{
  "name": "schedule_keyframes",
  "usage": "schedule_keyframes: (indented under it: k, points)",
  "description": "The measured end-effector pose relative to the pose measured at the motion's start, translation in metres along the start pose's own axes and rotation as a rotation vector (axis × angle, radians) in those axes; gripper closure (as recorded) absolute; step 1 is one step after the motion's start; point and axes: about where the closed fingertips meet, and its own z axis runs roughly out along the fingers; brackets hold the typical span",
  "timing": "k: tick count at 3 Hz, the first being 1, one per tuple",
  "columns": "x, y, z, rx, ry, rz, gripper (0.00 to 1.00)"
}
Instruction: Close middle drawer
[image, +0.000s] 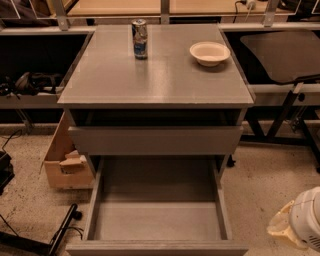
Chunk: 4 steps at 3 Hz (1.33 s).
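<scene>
Middle drawer (157, 220) is pulled far out of the bench (160, 80) toward the camera, directly below the slightly open upper drawer (155, 140). Its tray is empty, and its front panel runs along the lower edge of the view. I see no third drawer; the open tray hides whatever sits under it.

Key relation: the hand (284, 229) is low at the right edge of the view, off the drawer's front right corner and well apart from it, over the floor. From the hand, the drawer lies to the left in the view. The panel's long axis runs left to right; the closing travel runs at right angles to it, away from the camera and into the bench.

Hand pose: only a pale beige part shows, attached to a rounded white arm link (312, 220) that the frame cuts off. It touches nothing. I cannot tell whether the hand is open or closed.

My assessment: closing has not begun. The hand must first move left to stand before the panel, preferably near its middle so the tray does not skew, then push straight inward.

The can (140, 39) and bowl (210, 53) on the bench top and the box (67, 160) at the left lie clear of that path
</scene>
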Motion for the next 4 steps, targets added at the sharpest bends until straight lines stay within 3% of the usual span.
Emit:
schedule_keyframes:
  k: [1, 2, 4]
  points:
    - [0.018, 0.001, 0.048, 0.015, 0.024, -0.013, 1.00]
    - [0.018, 0.001, 0.047, 0.014, 0.024, -0.013, 1.00]
    - [0.004, 0.093, 0.174, -0.191, -0.017, 0.005, 1.00]
